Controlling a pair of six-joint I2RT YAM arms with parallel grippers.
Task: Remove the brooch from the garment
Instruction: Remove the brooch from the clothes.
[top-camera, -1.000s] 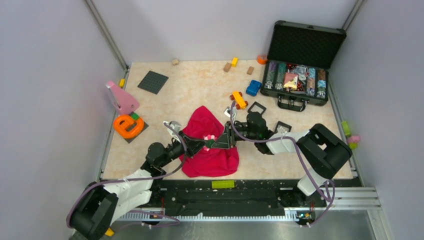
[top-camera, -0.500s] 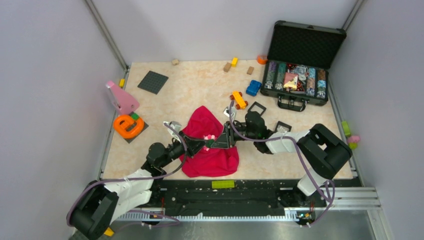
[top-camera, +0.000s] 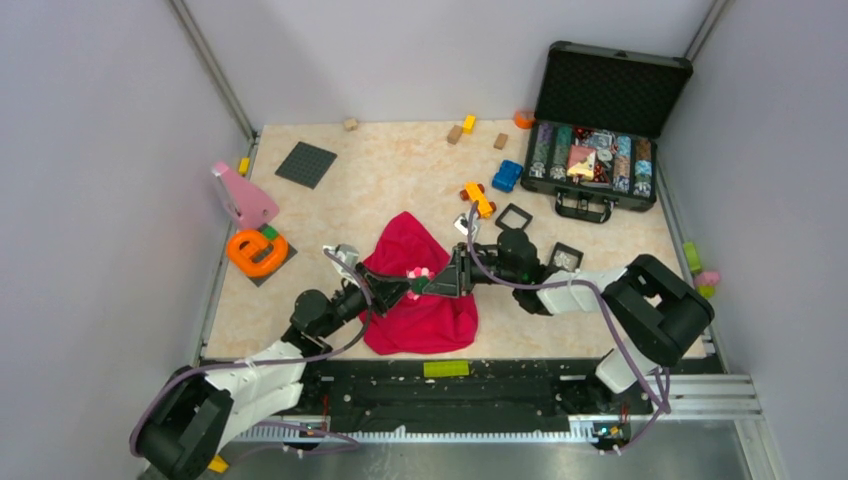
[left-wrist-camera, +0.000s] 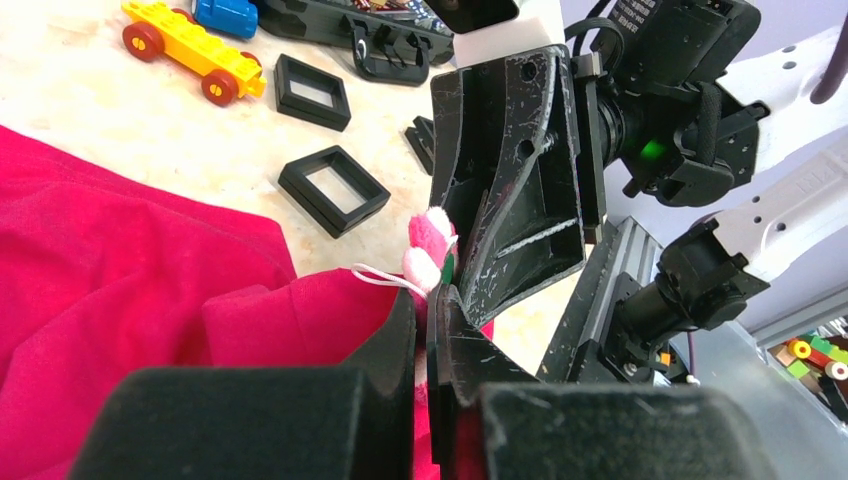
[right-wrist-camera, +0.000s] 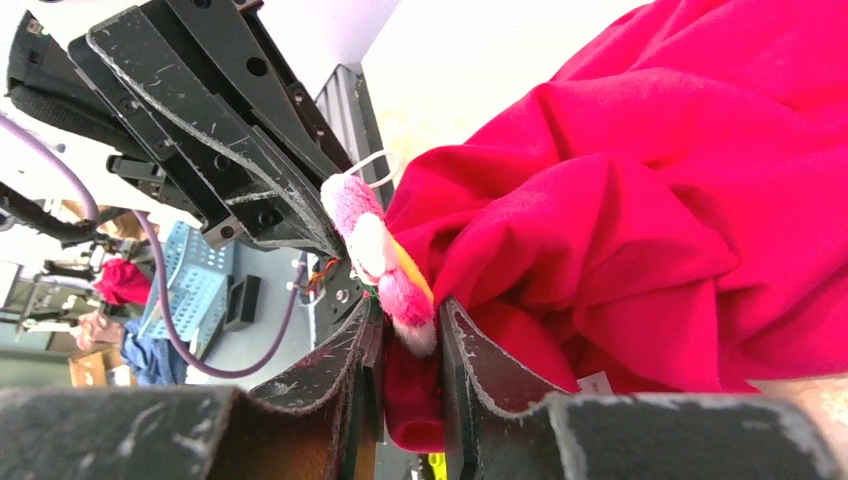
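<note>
Pinches a fold of the red garment (left-wrist-camera: 150, 270) in the left gripper (left-wrist-camera: 428, 330), jaws closed tight on cloth. Shows the brooch (right-wrist-camera: 375, 250) mid-table, upright at that raised fold, between both grippers. Clamps the brooch's lower edge in the right gripper (right-wrist-camera: 408, 345), touching the left one's tips.

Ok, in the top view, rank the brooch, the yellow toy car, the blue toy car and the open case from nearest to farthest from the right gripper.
From the right gripper:
1. brooch: between its fingers, on the red garment.
2. yellow toy car: just beyond, toward the back.
3. blue toy car: farther back and to the right.
4. open case: back right corner.
</note>
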